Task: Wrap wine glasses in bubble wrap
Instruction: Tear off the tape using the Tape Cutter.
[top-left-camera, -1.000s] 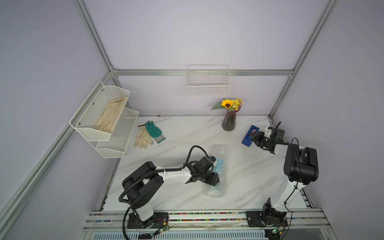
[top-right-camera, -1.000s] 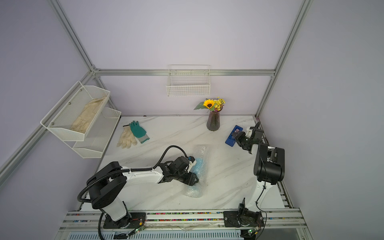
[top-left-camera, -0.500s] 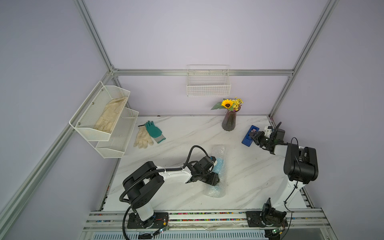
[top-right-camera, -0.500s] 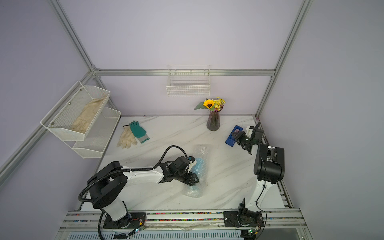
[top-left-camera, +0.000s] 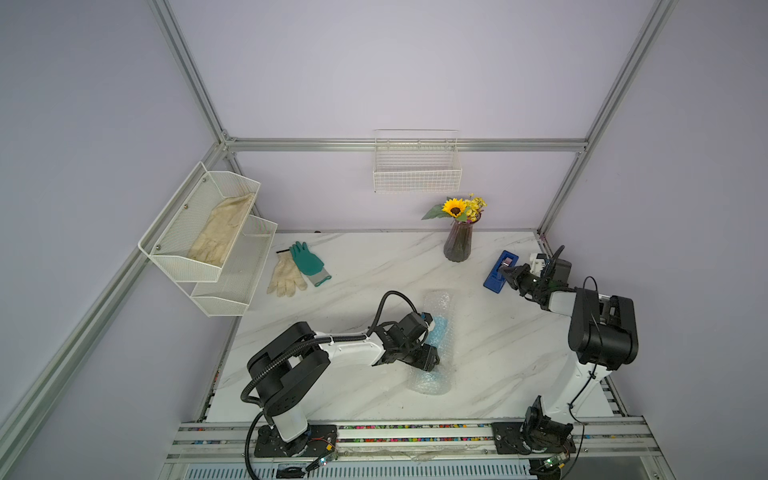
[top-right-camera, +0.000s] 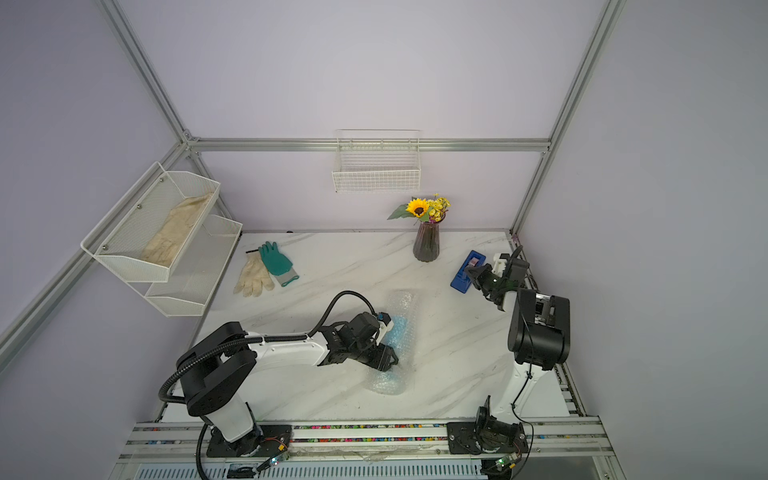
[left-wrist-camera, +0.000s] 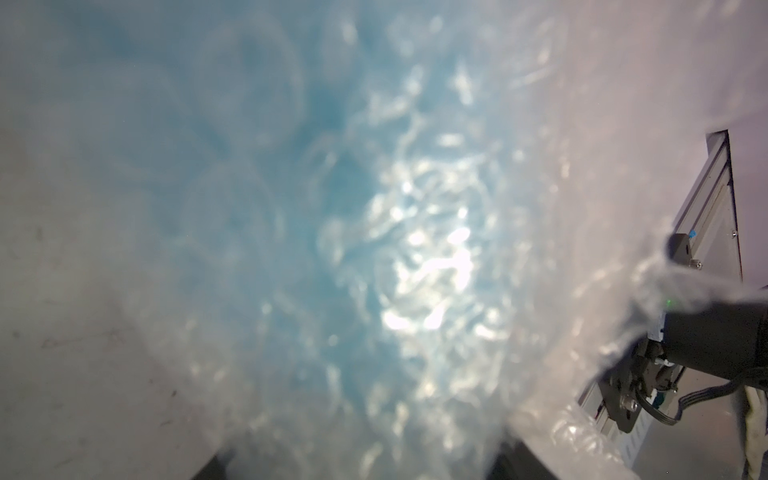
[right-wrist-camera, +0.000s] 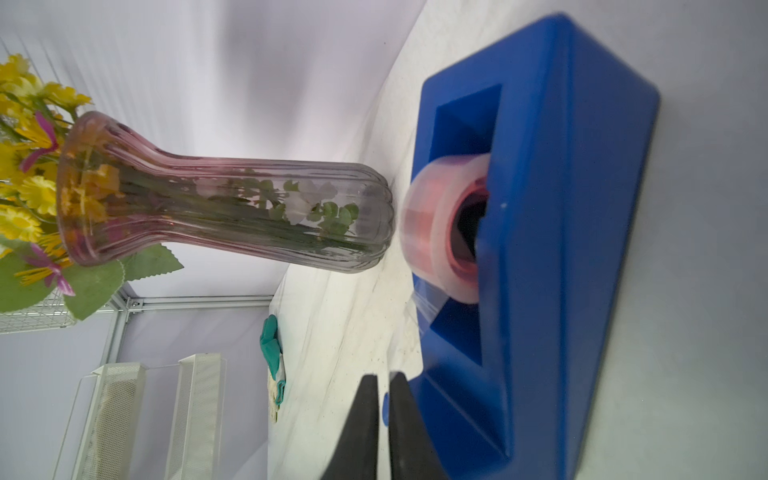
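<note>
Lena: Since one second ago only the right gripper (right-wrist-camera: 384, 379) has changed: its two black fingers have come together. Both arms and the wrapped bundle lie as before.

Marco: Where does this gripper stand now?

Lena: It is at the low end of the blue tape dispenser (right-wrist-camera: 561, 208), just beside it. Its jaws are closed, with only a thin slit between them. Whether the end of the tape is caught there, one cannot tell. The tape roll (right-wrist-camera: 436, 232) sits in the dispenser, and the purple vase (right-wrist-camera: 228, 212) with flowers stands near, behind it.

Marco: And the left gripper?

Lena: The left gripper (top-left-camera: 426, 360) is down on the bubble wrap (top-left-camera: 439, 301), about at the middle of the roll, clamped around it from both sides. In the left wrist view the wrap fills nearly everything.

Marco: Where is the goblet?

Lena: The goblet (top-left-camera: 439, 330) lies inside the rolled bubble wrap. It shows as a light-blue shape through the film in both top views. The bundle lies on the white marble table (top-left-camera: 374, 266), near its middle and well apart from the dispenser, with one end toward the vase.

Marco: What else is on the table?

Lena: Two gloves (top-left-camera: 291, 276), one cream and one green, lie touching each other near the far left corner.
</note>
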